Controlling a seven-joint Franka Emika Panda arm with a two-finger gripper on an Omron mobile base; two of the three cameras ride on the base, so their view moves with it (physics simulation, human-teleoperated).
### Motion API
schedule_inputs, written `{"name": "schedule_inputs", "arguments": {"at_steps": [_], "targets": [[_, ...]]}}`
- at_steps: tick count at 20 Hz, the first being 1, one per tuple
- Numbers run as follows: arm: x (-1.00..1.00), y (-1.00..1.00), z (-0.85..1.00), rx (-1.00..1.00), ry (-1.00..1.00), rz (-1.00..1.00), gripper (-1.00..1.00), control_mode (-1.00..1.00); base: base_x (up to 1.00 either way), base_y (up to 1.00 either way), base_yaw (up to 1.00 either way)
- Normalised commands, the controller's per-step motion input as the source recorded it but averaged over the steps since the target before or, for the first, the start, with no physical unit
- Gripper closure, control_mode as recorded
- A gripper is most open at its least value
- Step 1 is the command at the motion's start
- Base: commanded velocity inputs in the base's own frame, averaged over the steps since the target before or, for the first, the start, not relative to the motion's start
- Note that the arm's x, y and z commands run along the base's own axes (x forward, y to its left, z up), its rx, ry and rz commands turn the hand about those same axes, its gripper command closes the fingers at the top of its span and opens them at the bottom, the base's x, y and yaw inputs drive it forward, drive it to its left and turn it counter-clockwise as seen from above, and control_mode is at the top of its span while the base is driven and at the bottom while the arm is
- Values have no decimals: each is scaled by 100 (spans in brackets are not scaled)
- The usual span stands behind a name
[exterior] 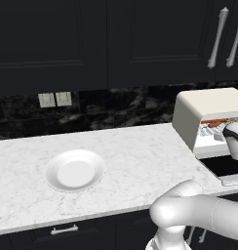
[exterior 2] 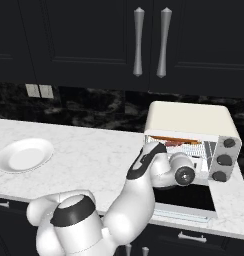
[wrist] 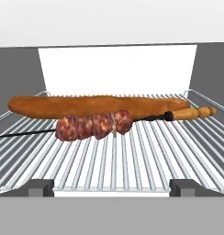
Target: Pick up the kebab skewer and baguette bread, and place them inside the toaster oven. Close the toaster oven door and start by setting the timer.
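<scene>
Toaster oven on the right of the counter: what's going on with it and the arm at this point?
The cream-white boxy toaster oven stands with its dark glass door folded down. On its wire rack lie the long orange-brown baguette and, in front of it, the thin kebab skewer with reddish meat chunks. The white arm's gripper is at the oven mouth, open and holding nothing. The white round plate sits bare on the marble counter. The door is not yet closed.

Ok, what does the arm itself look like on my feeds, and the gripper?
The arm is glossy white with rounded, bulbous segments, dark grey bands at the joints and a round dark cap on the wrist. No cables or markings show. The gripper ends in two small, blocky dark grey fingertips.
</scene>
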Motion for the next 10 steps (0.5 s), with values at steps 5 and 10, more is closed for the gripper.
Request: {"name": "schedule_inputs", "arguments": {"at_steps": [5,10], "targets": [[10,0,0,0,0,0,-100,-100,0,0,0],[0,0,0,0,0,0,-100,-100,0,0,0]]}}
